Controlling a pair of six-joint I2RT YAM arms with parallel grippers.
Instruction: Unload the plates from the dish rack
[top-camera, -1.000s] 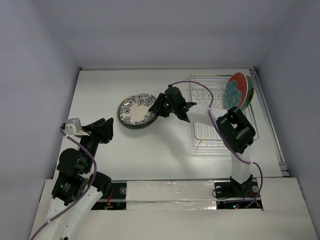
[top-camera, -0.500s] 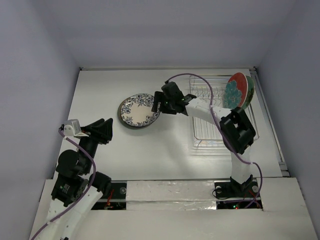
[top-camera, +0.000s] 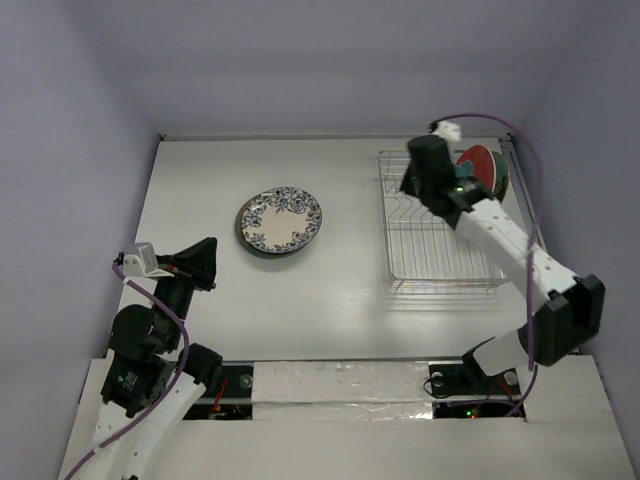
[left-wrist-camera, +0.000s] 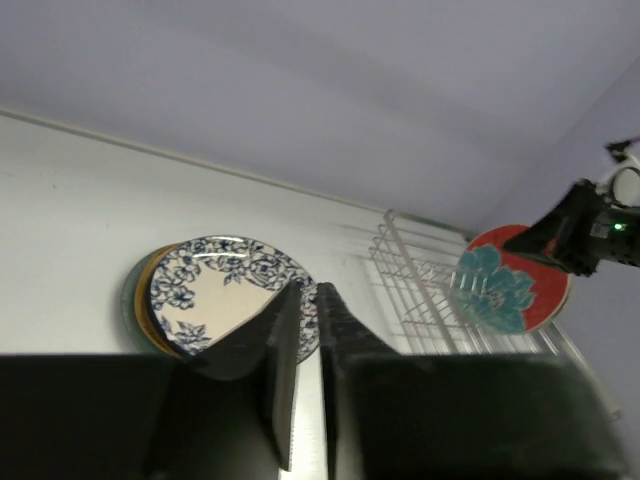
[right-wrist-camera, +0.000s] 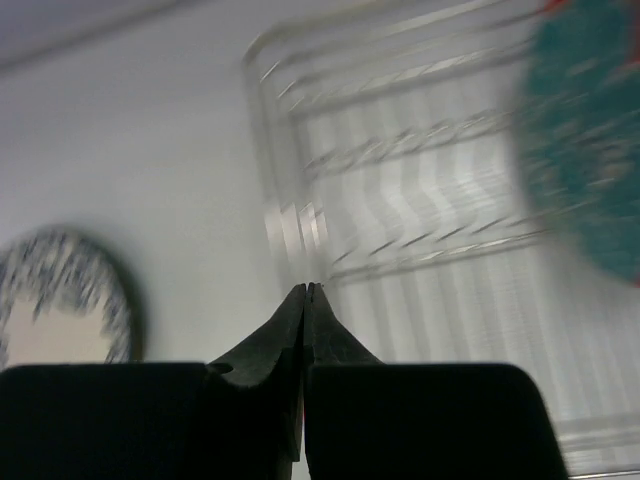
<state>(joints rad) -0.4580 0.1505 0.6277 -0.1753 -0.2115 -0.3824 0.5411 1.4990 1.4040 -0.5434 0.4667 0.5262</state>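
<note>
A stack of plates (top-camera: 279, 221) lies flat on the table left of centre, with the blue-floral plate (left-wrist-camera: 215, 295) on top and darker rims under it. The wire dish rack (top-camera: 440, 235) stands at the right. A red-rimmed plate with a teal flower (top-camera: 478, 168) stands upright at its far right end, and a greenish plate edge (top-camera: 501, 178) shows behind it. My right gripper (top-camera: 410, 183) hovers over the rack's far left corner, shut and empty (right-wrist-camera: 306, 287). My left gripper (top-camera: 208, 248) hangs near the left front, all but shut with a thin slit and nothing in it (left-wrist-camera: 308, 288).
The rack's wire base (right-wrist-camera: 420, 180) and upright dividers (left-wrist-camera: 420, 290) are bare on the left. Pale walls close in the table on three sides. The right arm's purple cable (top-camera: 525, 140) loops over the rack's far right corner.
My right arm has swung from beside the floral plate back over the rack, and its jaws have closed. The left gripper's jaws have narrowed. The plates lie as before.
</note>
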